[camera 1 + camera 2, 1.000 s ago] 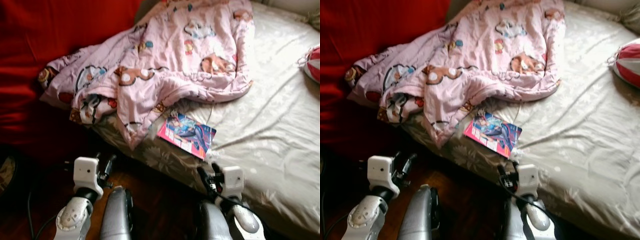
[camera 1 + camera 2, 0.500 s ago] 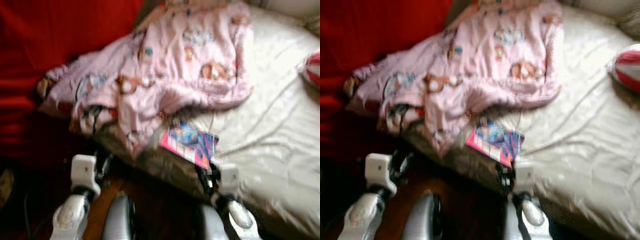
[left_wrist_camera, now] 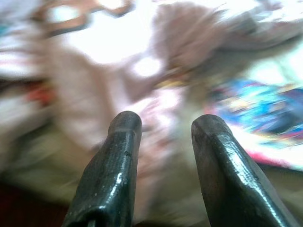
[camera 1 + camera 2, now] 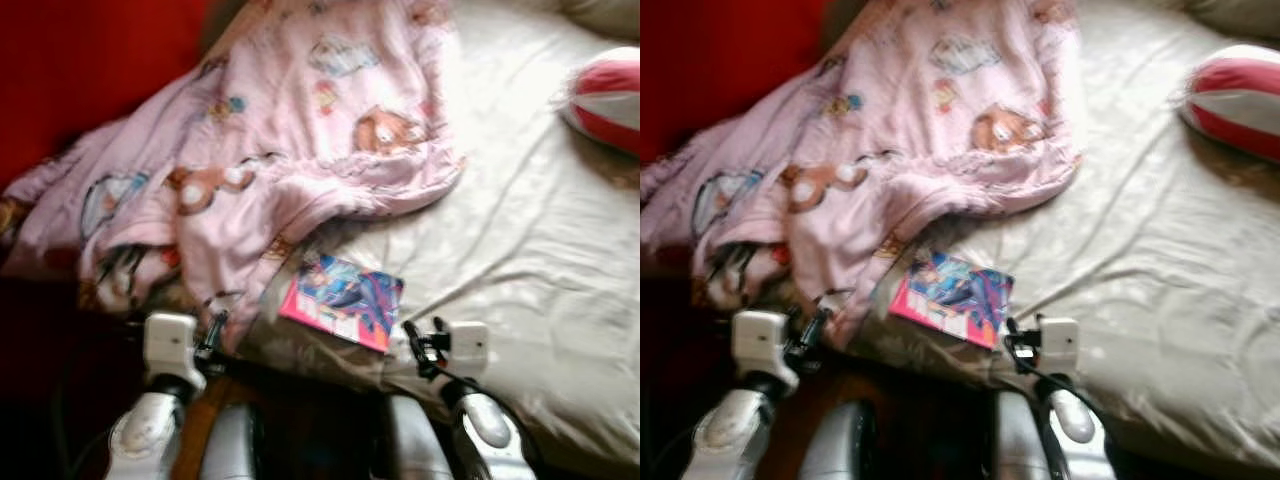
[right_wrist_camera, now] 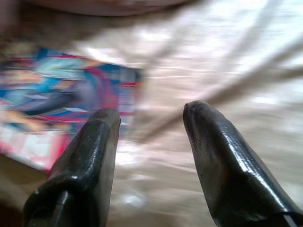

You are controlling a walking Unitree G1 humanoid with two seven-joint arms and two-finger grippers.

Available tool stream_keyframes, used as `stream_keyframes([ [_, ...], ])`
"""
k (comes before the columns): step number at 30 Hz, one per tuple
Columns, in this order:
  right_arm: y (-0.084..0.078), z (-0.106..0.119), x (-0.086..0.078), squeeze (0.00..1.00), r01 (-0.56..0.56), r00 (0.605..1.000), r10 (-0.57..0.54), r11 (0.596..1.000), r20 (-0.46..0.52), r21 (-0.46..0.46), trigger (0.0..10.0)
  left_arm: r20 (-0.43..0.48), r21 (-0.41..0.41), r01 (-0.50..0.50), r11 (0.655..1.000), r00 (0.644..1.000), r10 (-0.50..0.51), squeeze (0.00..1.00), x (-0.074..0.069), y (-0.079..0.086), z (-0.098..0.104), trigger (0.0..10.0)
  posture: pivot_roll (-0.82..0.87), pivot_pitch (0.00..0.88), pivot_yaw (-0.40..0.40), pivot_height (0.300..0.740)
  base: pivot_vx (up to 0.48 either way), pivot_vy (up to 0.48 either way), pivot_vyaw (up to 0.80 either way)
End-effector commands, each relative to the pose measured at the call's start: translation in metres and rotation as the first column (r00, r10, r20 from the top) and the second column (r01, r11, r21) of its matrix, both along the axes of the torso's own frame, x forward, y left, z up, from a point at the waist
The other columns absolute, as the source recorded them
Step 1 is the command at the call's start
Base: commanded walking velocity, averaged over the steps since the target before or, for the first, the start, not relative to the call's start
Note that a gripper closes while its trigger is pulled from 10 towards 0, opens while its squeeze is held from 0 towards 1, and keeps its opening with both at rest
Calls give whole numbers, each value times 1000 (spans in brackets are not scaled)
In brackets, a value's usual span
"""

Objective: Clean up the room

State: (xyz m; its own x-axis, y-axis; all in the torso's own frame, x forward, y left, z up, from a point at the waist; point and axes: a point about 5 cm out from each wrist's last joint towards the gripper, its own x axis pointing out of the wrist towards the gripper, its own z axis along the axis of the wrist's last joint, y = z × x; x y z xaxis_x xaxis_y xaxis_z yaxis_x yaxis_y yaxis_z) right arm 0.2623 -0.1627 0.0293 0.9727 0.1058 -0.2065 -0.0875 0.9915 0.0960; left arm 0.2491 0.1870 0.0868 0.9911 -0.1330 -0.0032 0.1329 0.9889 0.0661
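A colourful pink-and-blue comic book lies flat near the front edge of a bed with a cream sheet. A rumpled pink blanket with cartoon prints covers the bed's left part and hangs over its edge, its hem close to the book's far corner. My right gripper is open, low at the bed's edge, just right of the book. My left gripper is open too, at the hanging blanket left of the book. Neither holds anything.
A red-and-white striped cushion lies on the bed at the far right. A red wall or curtain rises behind the blanket on the left. Dark floor lies below the bed's edge.
The view has shifted: bed, blanket and book now sit lower and further left, and the cushion shows more. Both grippers are closer to the bed's edge, either side of the book.
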Motion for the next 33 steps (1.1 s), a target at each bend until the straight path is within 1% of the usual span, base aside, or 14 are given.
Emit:
stream_keyframes([
  [1,5,-8,-4,0,-13,999,13,1000,-32,11,10000,-22,12,-24,1000,999,24,0,-6,10,-4,10000,-27,271,-41,601,0,0,0],
  [5,8,-7,5,0,-62,997,61,998,-38,-7,10000,-21,11,-20,1000,1000,20,0,-6,9,-3,10000,-24,290,-38,601,0,0,0],
  [6,10,-7,9,933,-103,993,103,995,-51,-1,10000,-20,12,-18,1000,1000,19,0,-6,9,-2,10000,-20,298,-35,601,0,0,0],
  [7,12,-10,12,1000,-139,988,137,990,-75,-11,10000,-20,12,-17,1000,1000,17,0,-6,9,-1,10000,-18,301,-35,601,0,0,0],
  [10,13,-12,16,1000,-177,980,172,983,-99,-44,10000,-19,12,-15,1000,1000,15,0,-6,8,-1,10000,-9,312,-31,601,0,0,0],
  [12,9,-17,22,1000,-209,969,189,971,-159,-118,10000,-17,12,-13,1000,1000,13,0,-6,9,1,10000,1,329,-27,601,0,0,0],
  [17,10,-12,37,1000,-256,958,227,952,-172,-167,10000,-17,16,-14,1000,1000,15,0,-10,11,5,10000,26,359,-15,601,0,0,0],
  [19,7,-8,44,1000,-187,970,168,977,-175,-99,10000,-18,18,-16,1000,1000,16,0,-12,11,5,10000,31,366,-13,601,0,0,0],
  [22,8,3,54,1000,-217,969,199,968,-145,-124,10000,-22,20,-18,1000,1000,18,0,-15,12,6,10000,52,385,-4,601,0,0,0],
  [24,8,11,62,1000,-276,958,254,941,-130,-196,10000,-25,23,-19,1000,999,20,0,-18,12,7,10000,53,397,-1,601,0,0,0],
  [30,4,36,79,1000,-399,917,386,870,-106,-289,10000,-35,33,-21,999,999,22,0,-22,16,9,10000,62,402,2,601,0,0,0],
  [31,3,39,81,1000,-430,902,418,846,-108,-315,10000,-36,34,-22,999,999,23,0,-22,16,9,10000,63,400,2,601,0,0,0],
  [32,2,43,81,1000,-511,856,499,778,-135,-365,10000,-40,36,-24,999,999,25,0,-23,17,9,10000,63,400,2,601,0,0,0],
  [33,2,43,81,1000,-529,844,516,761,-144,-374,10000,-41,37,-24,999,999,26,0,-23,17,9,10000,63,400,2,601,0,0,0],
])
